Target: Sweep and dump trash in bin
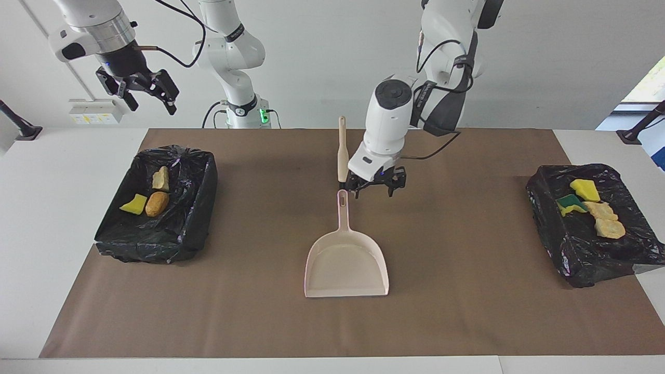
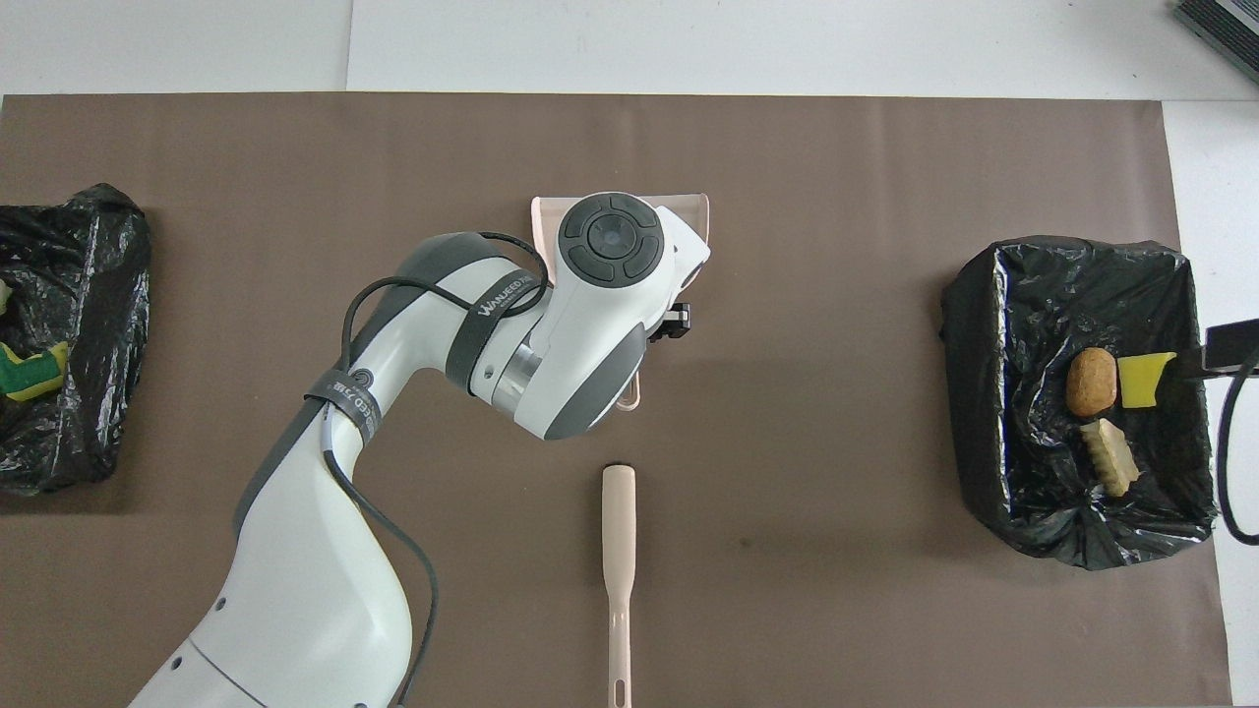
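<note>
Left gripper point(image 1: 375, 187) hovering frame centre, fingers spread, just above dustpan point(image 1: 347, 262) handle (not touching). Right gripper point(image 1: 139, 89) hanging upper left, fingers spread, grasping nothing.

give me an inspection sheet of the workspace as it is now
surface: brown mat on white table, bare around the dustpan
job's things: three scraps in bin; four scraps on crumpled black bag
clutter: dustpan flat mid-mat; brush nearer the robots
grippers: left gripper open, above dustpan handle, holding nothing; right gripper open, raised above bin
cables: loops along both arms
surroundings: white wall, window at the left arm's end
</note>
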### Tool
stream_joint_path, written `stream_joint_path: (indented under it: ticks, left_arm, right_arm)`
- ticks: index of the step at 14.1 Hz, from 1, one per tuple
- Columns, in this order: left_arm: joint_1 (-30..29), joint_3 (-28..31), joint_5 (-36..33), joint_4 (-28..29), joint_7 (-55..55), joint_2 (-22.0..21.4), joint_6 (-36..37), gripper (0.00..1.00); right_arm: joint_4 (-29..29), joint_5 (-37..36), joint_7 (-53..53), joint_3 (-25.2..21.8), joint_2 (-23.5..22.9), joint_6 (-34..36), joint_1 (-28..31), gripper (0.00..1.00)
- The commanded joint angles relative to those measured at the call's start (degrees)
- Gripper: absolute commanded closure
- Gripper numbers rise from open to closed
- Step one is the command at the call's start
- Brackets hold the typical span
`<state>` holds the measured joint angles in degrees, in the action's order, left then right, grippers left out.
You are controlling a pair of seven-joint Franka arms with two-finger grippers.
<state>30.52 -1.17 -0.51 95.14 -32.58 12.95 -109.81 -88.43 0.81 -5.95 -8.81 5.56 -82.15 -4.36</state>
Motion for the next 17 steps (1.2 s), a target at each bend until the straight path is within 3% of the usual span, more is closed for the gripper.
stream_joint_path:
  ticks: [1, 3, 5, 7, 10, 14, 15, 17]
  left_arm:
    - [-5.4, 0.2, 0.2, 12.6, 8.6, -15.8, 3.5, 0.0]
    - [-9.7, 0.3, 0.2, 12.1, 13.7, -19.9, 11.2, 0.0]
    - [-14.7, 0.4, 0.2, 11.4, 20.2, -23.0, 13.1, 0.0]
    - [-19.5, 0.5, 0.3, 6.7, 28.8, -23.8, 17.6, 0.0]
    - [-22.6, 0.6, 0.2, -4.8, 33.6, -20.5, 26.6, 0.0]
    - [-24.0, 1.0, 0.3, -20.0, 33.8, -11.3, 36.1, 0.0]
    - [-25.0, 0.9, 0.4, -22.9, 33.8, -9.8, 37.7, 0.0]
    - [-25.2, 0.6, -0.1, -23.0, 34.2, -10.6, 38.3, 0.0]
  right_arm:
    - [-1.0, 0.3, 1.6, 0.5, 0.8, 0.1, 0.7, 0.0]
    - [-0.9, 0.3, 1.7, 0.5, 0.8, 0.1, 0.7, 0.0]
    - [-1.0, 0.2, 1.9, 0.5, 0.8, 0.2, 0.7, 0.0]
    - [-1.4, -0.8, 3.8, 0.6, 0.9, 0.0, 0.6, 0.0]
    - [-1.6, -1.4, 4.1, 0.6, 0.9, -0.4, 0.7, 0.0]
    - [-1.7, -1.4, 4.2, 0.6, 0.9, -0.3, 0.7, 0.0]
    - [-1.7, -1.4, 4.2, 0.6, 0.9, -0.3, 0.7, 0.0]
    - [-1.7, -1.4, 4.2, 0.6, 0.9, -0.2, 0.7, 0.0]
